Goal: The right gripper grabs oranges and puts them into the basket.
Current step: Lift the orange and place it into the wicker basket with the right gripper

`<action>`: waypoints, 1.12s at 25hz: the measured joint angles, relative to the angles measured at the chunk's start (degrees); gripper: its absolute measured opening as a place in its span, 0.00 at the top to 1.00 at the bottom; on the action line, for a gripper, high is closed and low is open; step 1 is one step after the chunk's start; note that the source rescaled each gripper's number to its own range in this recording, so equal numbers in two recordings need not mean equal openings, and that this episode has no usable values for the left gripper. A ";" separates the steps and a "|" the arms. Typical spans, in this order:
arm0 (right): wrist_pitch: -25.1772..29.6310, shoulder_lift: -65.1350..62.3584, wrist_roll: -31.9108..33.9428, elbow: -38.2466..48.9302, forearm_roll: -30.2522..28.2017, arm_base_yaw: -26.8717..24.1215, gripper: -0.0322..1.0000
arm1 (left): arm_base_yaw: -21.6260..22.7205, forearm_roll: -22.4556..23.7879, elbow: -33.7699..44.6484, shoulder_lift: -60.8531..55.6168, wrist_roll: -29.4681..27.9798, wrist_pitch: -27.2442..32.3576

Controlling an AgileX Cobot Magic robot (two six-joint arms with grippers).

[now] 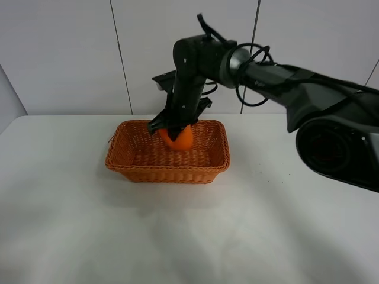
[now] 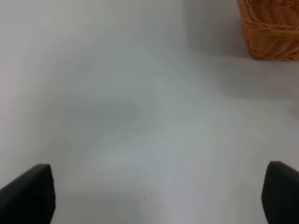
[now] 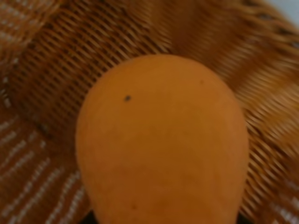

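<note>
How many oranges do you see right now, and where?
1. The orange is held in the right gripper, inside the basket near its far wall. None shows on the table; the gripper could hide part of the basket.

Right arm [image 1: 278,80]: extends from the right of the exterior view across the middle; the long link runs near level, cables looped at the elbow.
Right wrist link [image 1: 189,83]: drops steeply down from the elbow.
Right gripper [image 1: 169,131]: points downward, prongs clamped on the orange [image 1: 179,139].
Left gripper [image 2: 154,196]: both black fingers [image 2: 29,195] at the frame corners, jaws spread wide.
</note>
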 joint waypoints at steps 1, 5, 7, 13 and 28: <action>-1.09 1.33 0.00 0.00 0.00 -0.03 0.97 | 0.00 0.00 0.00 0.00 0.00 0.00; -4.09 4.77 0.06 0.00 -0.79 -0.03 0.97 | 0.00 0.00 0.00 0.00 0.00 0.00; -4.14 5.21 0.06 0.00 -0.70 -0.03 0.93 | 0.00 0.00 0.00 0.00 0.00 0.00; -2.51 5.28 -0.18 -1.05 -0.36 -0.03 0.11 | 0.00 0.00 0.00 0.00 0.00 0.00; 4.74 -3.32 -0.47 -10.93 -2.35 -0.88 0.00 | 0.00 0.00 0.00 0.00 0.00 0.00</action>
